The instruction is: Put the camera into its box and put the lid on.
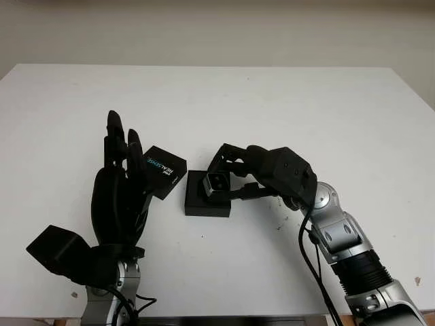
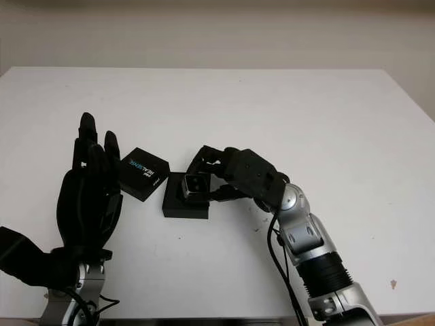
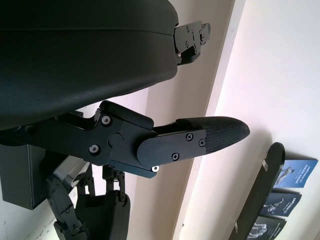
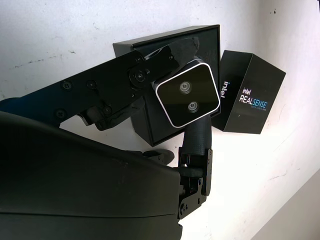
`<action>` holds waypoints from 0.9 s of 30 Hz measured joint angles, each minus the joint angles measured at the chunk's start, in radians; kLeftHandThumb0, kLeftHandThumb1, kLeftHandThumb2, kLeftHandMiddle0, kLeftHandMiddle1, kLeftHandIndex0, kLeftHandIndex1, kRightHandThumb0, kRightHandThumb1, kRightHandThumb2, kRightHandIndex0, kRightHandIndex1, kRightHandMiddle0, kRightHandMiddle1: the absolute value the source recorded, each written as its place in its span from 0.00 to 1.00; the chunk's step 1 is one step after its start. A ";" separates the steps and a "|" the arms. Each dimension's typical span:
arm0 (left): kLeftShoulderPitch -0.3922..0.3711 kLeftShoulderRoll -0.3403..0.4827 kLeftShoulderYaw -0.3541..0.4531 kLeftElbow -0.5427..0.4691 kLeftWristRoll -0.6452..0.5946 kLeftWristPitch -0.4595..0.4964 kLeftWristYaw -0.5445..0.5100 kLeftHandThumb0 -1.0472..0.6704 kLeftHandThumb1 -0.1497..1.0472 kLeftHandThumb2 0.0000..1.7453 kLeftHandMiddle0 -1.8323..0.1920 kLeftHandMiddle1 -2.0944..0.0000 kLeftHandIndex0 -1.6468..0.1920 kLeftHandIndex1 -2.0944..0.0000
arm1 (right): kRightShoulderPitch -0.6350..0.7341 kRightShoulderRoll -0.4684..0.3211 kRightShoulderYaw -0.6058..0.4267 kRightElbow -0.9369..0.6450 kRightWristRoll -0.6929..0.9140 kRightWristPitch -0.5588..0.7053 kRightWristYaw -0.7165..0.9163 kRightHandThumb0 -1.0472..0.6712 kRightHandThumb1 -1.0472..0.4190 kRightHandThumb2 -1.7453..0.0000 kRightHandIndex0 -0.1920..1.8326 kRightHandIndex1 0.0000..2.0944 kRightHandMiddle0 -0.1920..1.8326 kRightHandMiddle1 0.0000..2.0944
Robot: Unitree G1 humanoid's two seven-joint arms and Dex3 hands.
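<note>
The small silver-edged camera (image 4: pixel 192 97) with two lenses is pinched in my right hand (image 1: pixel 231 175), just over the open black box (image 1: pixel 204 202) at the table's middle. In the right wrist view it hangs over the box (image 4: pixel 150 45) near the side facing the lid. The black lid (image 1: pixel 163 171), printed REALSENSE, lies tilted beside the box's left corner. My left hand (image 1: pixel 124 146) stands upright and open just left of the lid, and its fingers overlap the lid's edge in the head views. I cannot tell whether they touch it.
The white table (image 1: pixel 306 102) spreads wide behind and to the right of the box. A few dark specks (image 1: pixel 279 221) mark the tabletop under my right wrist. The table's front edge runs close below both forearms.
</note>
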 measured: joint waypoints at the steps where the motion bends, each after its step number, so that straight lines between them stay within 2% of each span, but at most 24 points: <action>1: 0.000 -0.001 -0.001 0.000 0.000 -0.002 0.000 0.19 1.00 0.32 1.00 0.98 1.00 1.00 | 0.000 0.001 0.000 0.000 -0.001 0.000 -0.001 0.38 0.06 0.97 0.28 0.03 0.23 0.89; 15: 0.004 -0.005 -0.004 0.000 0.002 -0.005 0.006 0.19 1.00 0.32 1.00 0.98 1.00 0.99 | 0.009 0.025 -0.002 0.005 -0.003 0.000 -0.026 0.37 0.06 0.97 0.28 0.03 0.23 0.89; 27: 0.004 -0.005 -0.005 0.001 0.004 -0.007 0.006 0.19 1.00 0.32 1.00 0.98 1.00 0.99 | 0.058 0.066 0.001 0.021 -0.016 -0.072 -0.098 0.36 0.07 0.97 0.30 0.04 0.23 0.90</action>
